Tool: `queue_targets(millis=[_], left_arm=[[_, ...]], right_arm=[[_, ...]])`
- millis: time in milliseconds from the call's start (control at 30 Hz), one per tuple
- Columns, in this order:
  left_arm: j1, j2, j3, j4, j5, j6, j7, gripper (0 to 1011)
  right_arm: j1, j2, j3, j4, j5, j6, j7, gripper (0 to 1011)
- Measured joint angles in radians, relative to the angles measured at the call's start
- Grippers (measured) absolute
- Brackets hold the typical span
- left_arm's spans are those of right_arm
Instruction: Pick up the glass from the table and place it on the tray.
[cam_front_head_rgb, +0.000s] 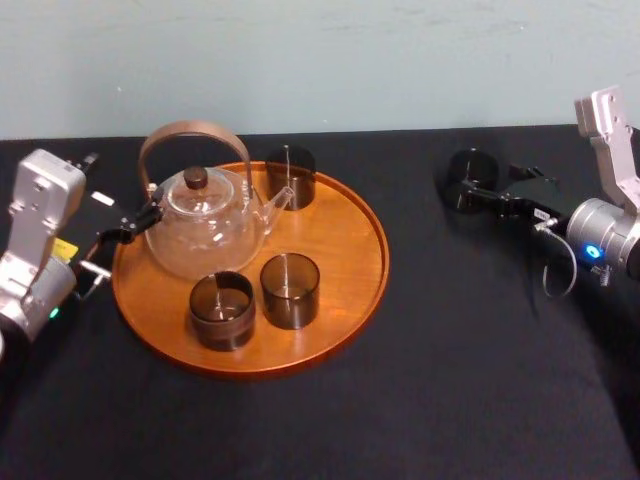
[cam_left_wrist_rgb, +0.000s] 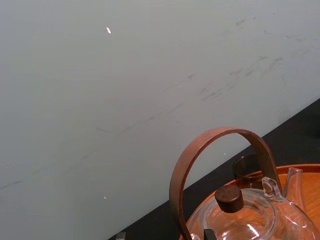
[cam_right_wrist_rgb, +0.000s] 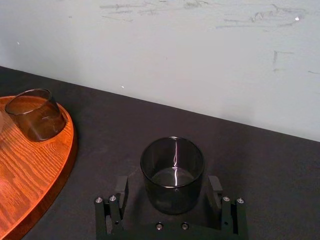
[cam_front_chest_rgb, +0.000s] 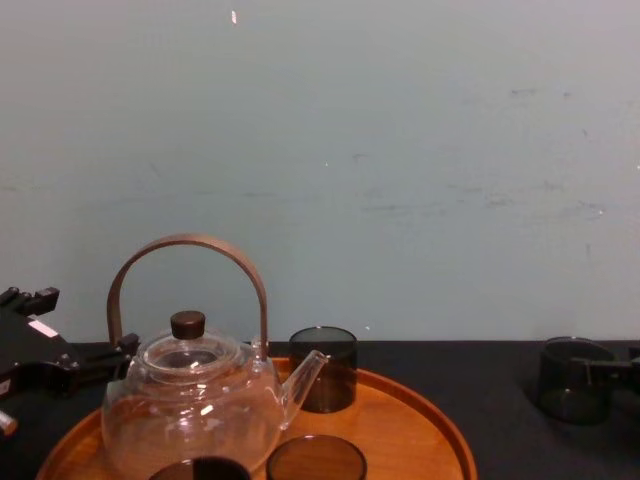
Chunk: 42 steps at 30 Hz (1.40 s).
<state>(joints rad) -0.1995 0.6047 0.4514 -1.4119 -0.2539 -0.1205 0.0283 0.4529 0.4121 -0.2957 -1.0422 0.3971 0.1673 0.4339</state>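
Observation:
A dark smoked glass (cam_front_head_rgb: 468, 170) stands upright on the black table (cam_front_head_rgb: 470, 350), right of the tray. My right gripper (cam_front_head_rgb: 472, 192) reaches in from the right and is open, with one finger on either side of the glass. In the right wrist view the glass (cam_right_wrist_rgb: 172, 172) sits between the fingers (cam_right_wrist_rgb: 120, 197) with small gaps on both sides. The round wooden tray (cam_front_head_rgb: 350, 300) lies at centre left. My left gripper (cam_front_head_rgb: 140, 218) rests open at the tray's left edge, beside the teapot (cam_front_head_rgb: 200, 225).
The tray carries the glass teapot with a curved brown handle (cam_front_chest_rgb: 190, 400) and three dark glasses: one at the back (cam_front_head_rgb: 290, 175), two at the front (cam_front_head_rgb: 222, 310) (cam_front_head_rgb: 290, 290). Bare wood shows on the tray's right side (cam_front_head_rgb: 340, 240). A pale wall stands behind the table.

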Motion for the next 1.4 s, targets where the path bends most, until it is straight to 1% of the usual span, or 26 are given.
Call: queue_targets(millis=[467,700,833,1100,1400], left_arm=[[0.0,0.0,0.0,0.0,0.0,0.0,0.0,1010],[0.0,0.0,0.0,0.0,0.0,0.0,0.0,1010],[0.0,0.0,0.0,0.0,0.0,0.0,0.0,1009],[0.0,0.0,0.0,0.0,0.0,0.0,0.0,1010],[0.0,0.0,0.0,0.0,0.0,0.0,0.0,1010]], right_arm=[[0.018,-0.016,-0.001,0.019,-0.011,0.006,0.001,1002],[0.046,-0.029,-0.004,0.054,-0.02,0.007,0.003,1002],[0.064,-0.037,-0.005,0.079,-0.025,0.005,0.004,1003],[0.116,-0.059,-0.009,0.168,-0.043,-0.014,0.013,1003],[0.149,-0.075,-0.008,0.227,-0.06,-0.024,0.017,1002]])
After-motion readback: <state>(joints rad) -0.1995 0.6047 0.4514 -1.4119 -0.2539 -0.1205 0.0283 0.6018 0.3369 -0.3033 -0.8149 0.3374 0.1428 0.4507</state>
